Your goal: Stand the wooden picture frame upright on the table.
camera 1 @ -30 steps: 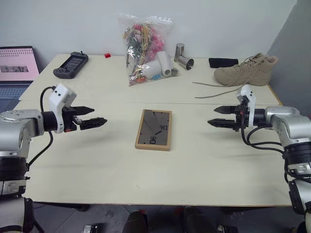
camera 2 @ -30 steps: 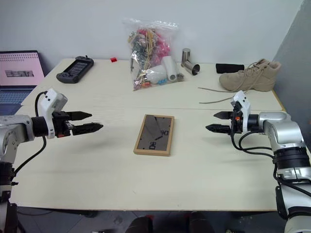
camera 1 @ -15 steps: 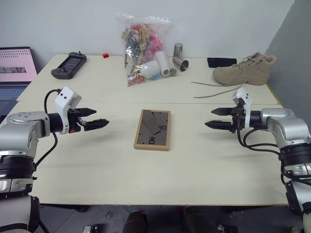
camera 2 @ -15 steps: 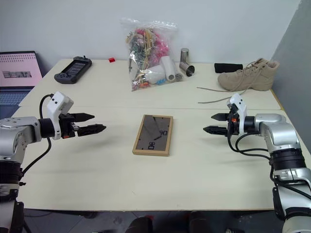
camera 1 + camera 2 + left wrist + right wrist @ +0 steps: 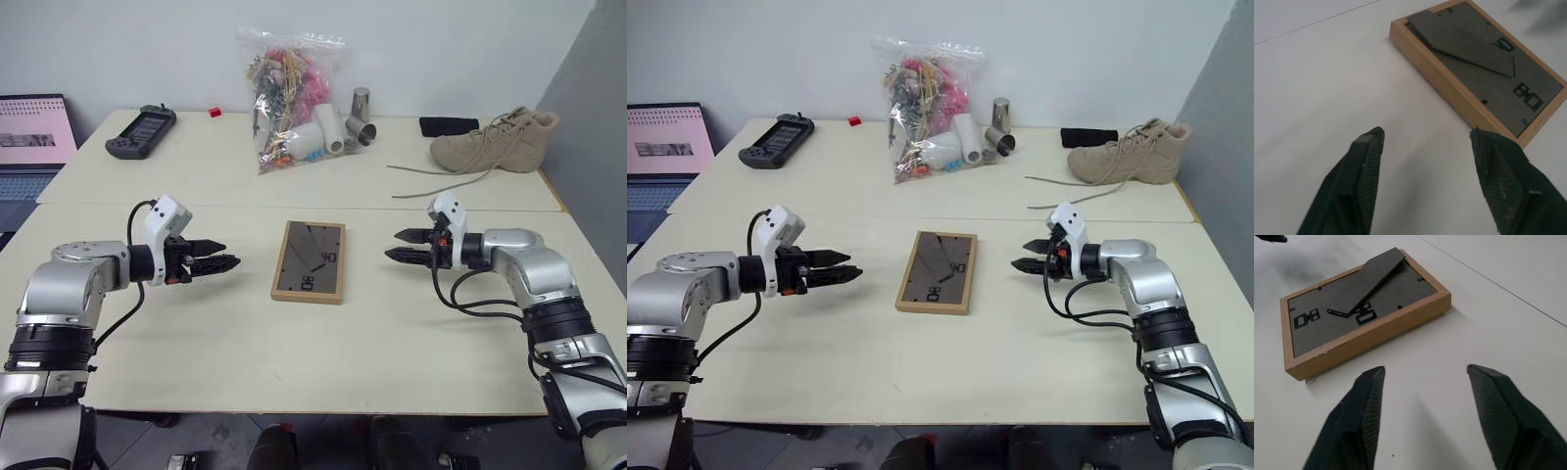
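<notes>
We see the wooden picture frame [image 5: 310,261] lying flat on the table [image 5: 323,362], face down with its dark back panel and folded stand upward, just on the near side of the seam between the two tabletop sections. It sits between our two grippers, apart from both. Our left gripper [image 5: 221,262] hovers near the frame's left long edge, pointing toward it, its two black fingers parted with a clear gap between them and nothing held; in the left wrist view the fingertips [image 5: 1370,138] frame bare tabletop with the frame's corner just beyond. Our right gripper [image 5: 399,246] hovers near the frame's right long edge, likewise pointing at it, its jaws spread and empty; the right wrist view shows the frame's side ahead of the fingertips [image 5: 1373,377], not touching them.
</notes>
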Robot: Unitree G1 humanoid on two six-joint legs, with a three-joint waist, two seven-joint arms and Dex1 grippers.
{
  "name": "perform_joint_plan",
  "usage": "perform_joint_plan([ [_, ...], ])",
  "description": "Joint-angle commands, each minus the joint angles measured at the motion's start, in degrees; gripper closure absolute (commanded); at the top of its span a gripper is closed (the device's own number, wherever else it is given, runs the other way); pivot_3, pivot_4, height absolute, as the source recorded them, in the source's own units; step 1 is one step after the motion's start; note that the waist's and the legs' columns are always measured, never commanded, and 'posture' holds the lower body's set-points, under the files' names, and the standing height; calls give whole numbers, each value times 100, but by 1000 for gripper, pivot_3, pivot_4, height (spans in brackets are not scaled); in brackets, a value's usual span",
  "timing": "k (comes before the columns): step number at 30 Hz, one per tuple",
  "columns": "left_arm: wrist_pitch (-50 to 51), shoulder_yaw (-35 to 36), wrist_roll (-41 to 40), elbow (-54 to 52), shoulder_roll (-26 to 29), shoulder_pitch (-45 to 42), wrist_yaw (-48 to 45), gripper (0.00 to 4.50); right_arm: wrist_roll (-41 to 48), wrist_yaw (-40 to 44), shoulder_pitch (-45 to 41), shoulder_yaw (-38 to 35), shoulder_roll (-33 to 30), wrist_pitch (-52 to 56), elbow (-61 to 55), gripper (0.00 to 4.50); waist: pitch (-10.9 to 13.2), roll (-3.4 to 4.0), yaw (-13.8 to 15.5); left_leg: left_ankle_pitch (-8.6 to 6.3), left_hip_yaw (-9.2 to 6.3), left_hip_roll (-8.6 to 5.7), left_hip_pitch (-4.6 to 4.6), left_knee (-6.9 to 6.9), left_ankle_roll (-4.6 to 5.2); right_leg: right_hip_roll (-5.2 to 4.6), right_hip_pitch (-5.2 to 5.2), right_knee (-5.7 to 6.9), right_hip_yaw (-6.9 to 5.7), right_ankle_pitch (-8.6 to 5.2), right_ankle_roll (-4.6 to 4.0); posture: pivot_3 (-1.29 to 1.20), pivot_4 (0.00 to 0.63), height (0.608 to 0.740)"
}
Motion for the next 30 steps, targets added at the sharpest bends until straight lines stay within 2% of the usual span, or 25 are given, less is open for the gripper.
perform_joint_plan([
  [1,-201,-159,89,-59,-165,-45,56,2487,-227,-75,-259,179,223,-348,159,2697,0,0,0,0,0,0,1,0,0,0,0,0,1,0,0,0,150,740],
  [5,-411,-315,243,167,-459,-190,196,3381,-525,-364,-400,301,485,-645,550,3684,0,0,0,0,0,0,1,1,0,0,0,2,0,0,0,0,150,740],
  [8,-1018,-569,653,590,-777,-330,475,4028,-846,-618,-523,509,745,-858,935,4375,0,0,0,0,0,-1,1,2,0,0,0,2,0,0,-1,0,150,740],
  [11,-1430,-570,864,1184,-1193,-665,883,4487,-1072,-988,-715,564,1066,-1066,1391,4500,-1,-1,4,0,-2,-1,2,3,0,0,1,4,-1,1,-1,0,150,740],
  [15,-1919,-613,1074,1878,-1597,-1105,1069,4487,-1274,-1369,-981,541,1417,-1378,1990,4500,-1,-1,-2,1,-1,-3,0,7,-1,-1,-2,11,0,1,-1,0,150,740],
  [18,-2000,-862,1259,2002,-1801,-1218,982,4487,-1229,-1224,-1046,573,1651,-1502,2097,4500,-1,-1,-3,1,-1,-4,0,4,-1,-2,-2,12,-2,1,-2,0,150,740],
  [23,-1773,-996,1228,1388,-1697,-980,571,4487,-1121,-798,-857,572,1613,-1231,1556,4500,-1,-1,-15,1,-2,-4,1,4,-1,-2,-3,20,-2,1,-2,0,150,740],
  [30,-1184,-1134,1090,101,-1478,-495,173,4487,-934,-512,-263,604,1385,-494,215,4500,-1,0,-22,1,-9,-7,1,5,-1,-3,-5,32,-3,1,-2,0,150,740],
])
